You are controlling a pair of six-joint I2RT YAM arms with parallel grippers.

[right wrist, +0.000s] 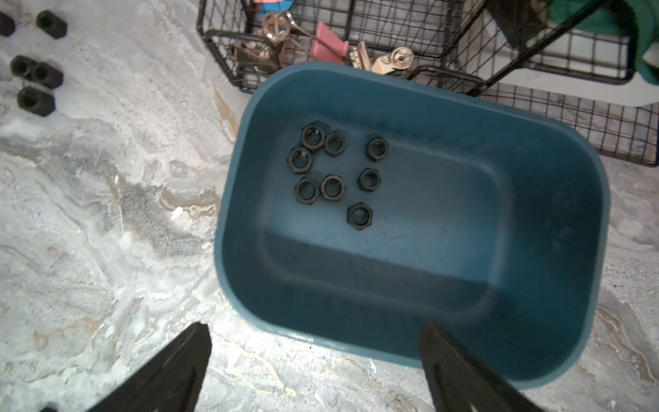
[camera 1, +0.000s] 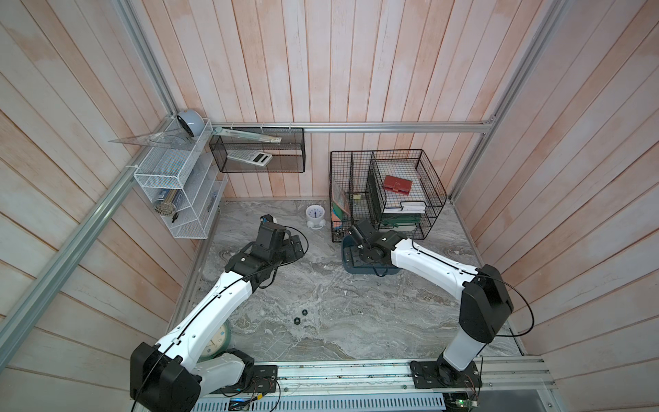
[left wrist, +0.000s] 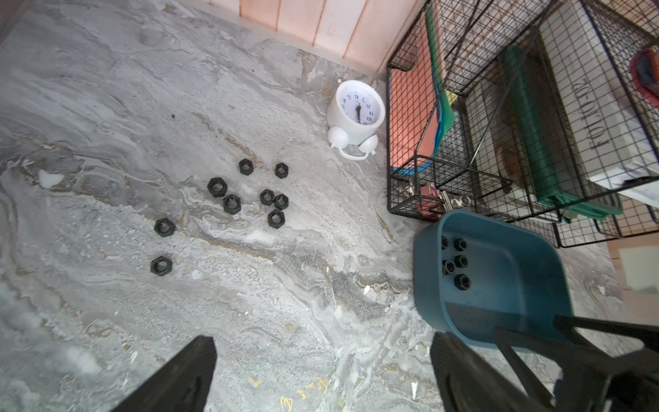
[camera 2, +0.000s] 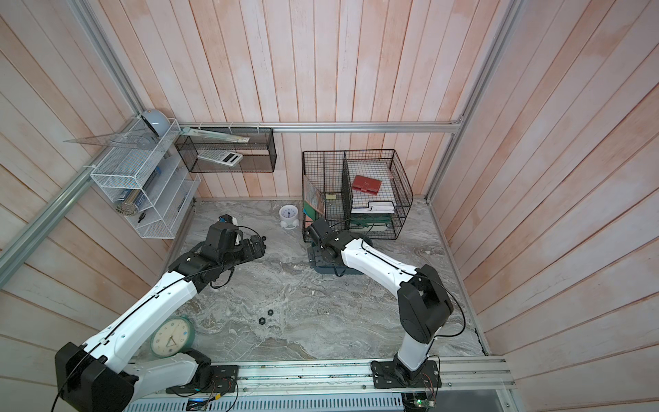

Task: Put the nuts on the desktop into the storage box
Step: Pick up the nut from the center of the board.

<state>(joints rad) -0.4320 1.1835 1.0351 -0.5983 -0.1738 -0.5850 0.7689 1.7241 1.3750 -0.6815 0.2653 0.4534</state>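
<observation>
Right wrist view: storage box [right wrist: 570, 185], dark teal-blue plastic, rectangular with rounded corners, raised rim and smooth shallow floor. It stands on the grey, white-veined marble-pattern table [right wrist: 89, 221], just beside a black wire basket [right wrist: 228, 53]; whether box and basket touch cannot be told. Contents: eight nuts [right wrist: 359, 216], black and hexagonal, each with a round centre hole, lying flat in a loose group toward the basket end of the floor, several touching. Right fingers [right wrist: 167, 371]: black, spread wide, nothing between them, one over bare table and its partner over the box's near rim. Their lower parts run out of frame. Five more nuts sit at the picture's edge, one cut off. Left wrist view: left fingers [left wrist: 178, 378], likewise wide apart and empty, above the table. Nine loose nuts lie on the table near a white alarm clock [left wrist: 356, 110], seven clustered and two set apart. Only five of the boxed nuts show here, the box wall hiding the rest. In both top views, with the far wall as 12 o'clock, the box lies toward 12 o'clock from the table's middle, largely covered by the right arm [camera 1: 428, 264]. Two nuts lie close together at about 7 o'clock, well apart from the box. The nine-nut group cannot be made out near the left arm [camera 1: 221, 296].
</observation>
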